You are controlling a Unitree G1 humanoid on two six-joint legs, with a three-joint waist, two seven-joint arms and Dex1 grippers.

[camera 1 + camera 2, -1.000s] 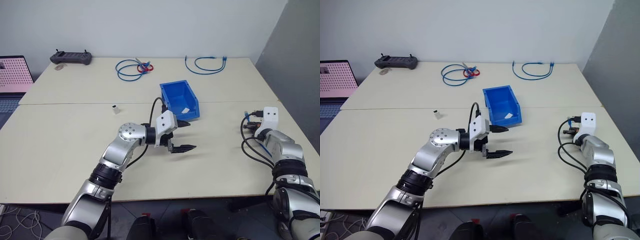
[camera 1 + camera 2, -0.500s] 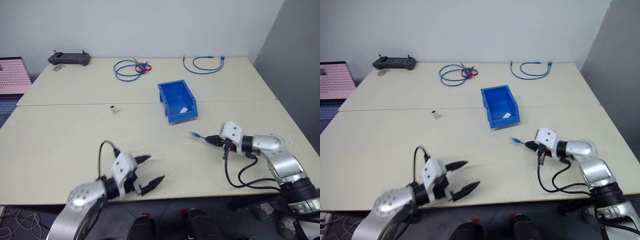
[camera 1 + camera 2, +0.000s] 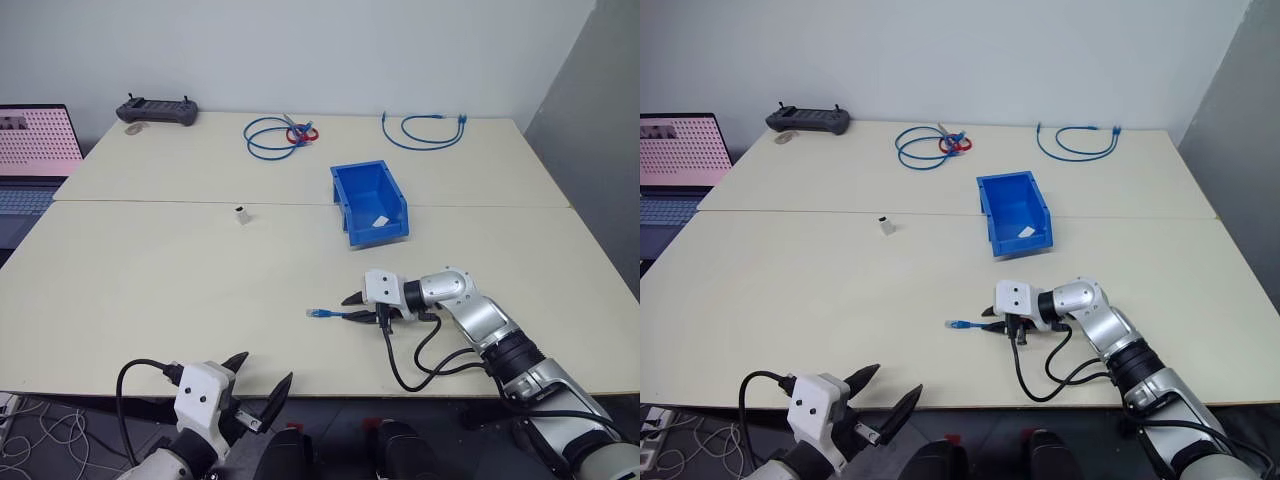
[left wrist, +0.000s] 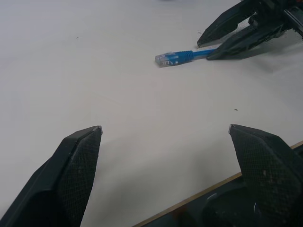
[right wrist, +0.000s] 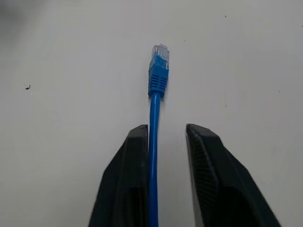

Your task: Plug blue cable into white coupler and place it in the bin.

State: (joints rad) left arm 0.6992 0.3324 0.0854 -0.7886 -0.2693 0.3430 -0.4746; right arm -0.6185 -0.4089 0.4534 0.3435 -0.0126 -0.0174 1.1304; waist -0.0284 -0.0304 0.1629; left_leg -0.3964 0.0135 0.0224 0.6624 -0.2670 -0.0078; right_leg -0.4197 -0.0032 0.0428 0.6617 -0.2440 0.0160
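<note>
The right gripper (image 3: 356, 308) sits low over the table (image 3: 150, 270) near the front edge, fingers parted a bit with the blue cable (image 5: 153, 142) lying between them against one finger, plug end sticking out to the left, so it looks loosely let go rather than pinched. The left gripper (image 3: 255, 385) is spread wide and empty down at the near edge. The white coupler (image 3: 241, 214) stands well apart to the far left, and the bin (image 3: 368, 203) is further back with a small white bit inside. I'd re-pinch the cable right behind the plug so it stays stiff, bring the coupler over with the left, and line up the opening before pushing.
</note>
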